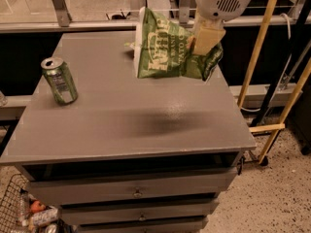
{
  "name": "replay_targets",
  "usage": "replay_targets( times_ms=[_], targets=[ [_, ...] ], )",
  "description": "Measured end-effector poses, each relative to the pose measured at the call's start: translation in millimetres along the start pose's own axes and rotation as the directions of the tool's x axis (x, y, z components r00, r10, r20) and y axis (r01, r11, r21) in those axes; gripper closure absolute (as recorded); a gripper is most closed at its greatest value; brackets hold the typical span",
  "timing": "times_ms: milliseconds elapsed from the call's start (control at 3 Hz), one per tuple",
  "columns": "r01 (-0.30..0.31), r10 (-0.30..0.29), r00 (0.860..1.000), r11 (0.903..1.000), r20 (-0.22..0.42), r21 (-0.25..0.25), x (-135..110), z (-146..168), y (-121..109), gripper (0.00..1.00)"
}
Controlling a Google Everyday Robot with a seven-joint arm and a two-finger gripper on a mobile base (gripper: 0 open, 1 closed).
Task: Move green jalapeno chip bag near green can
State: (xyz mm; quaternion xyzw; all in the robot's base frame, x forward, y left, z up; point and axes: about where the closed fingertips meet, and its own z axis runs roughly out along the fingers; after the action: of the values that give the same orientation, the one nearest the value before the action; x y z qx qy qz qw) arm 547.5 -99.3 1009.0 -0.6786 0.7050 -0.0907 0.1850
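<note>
My hand (206,39) hangs above the far right part of the flat grey tabletop (131,130). Its pale fingers are pinched onto the right edge of the green jalapeno chip bag (163,47), a flat, rectangular foil packet that dangles tilted in the air, clear of the surface. The green can (59,80), a small metal drink can with a silver top and a pale label patch, stands upright near the left edge, well apart from the bag.

As I judge it, the step in hand is the carry leftward. I hold the bag by one edge only, so it may swing. I would travel smoothly and high enough that its lower corner does not drag. The loose end points toward the can and would arrive first, and a narrow can like that looks easy to tip, so I would come down short of it, on its right side. I would release only once the bag lies on the tabletop, near the can but not touching it.

Large white block letters run sideways across the bag's face, with smaller white lines beside them, but I cannot read either with confidence. The can's pale patch shows no legible text.
</note>
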Motion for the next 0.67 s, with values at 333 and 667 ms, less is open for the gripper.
replay_targets(
  times_ms=[333,667],
  targets=[
    [0.021,-0.021,1.0,0.9998,0.015,0.0,-7,2,1,1.0],
    [0.182,-0.182,0.983,0.9833,-0.006,0.001,-56,10,4,1.0]
  ],
)
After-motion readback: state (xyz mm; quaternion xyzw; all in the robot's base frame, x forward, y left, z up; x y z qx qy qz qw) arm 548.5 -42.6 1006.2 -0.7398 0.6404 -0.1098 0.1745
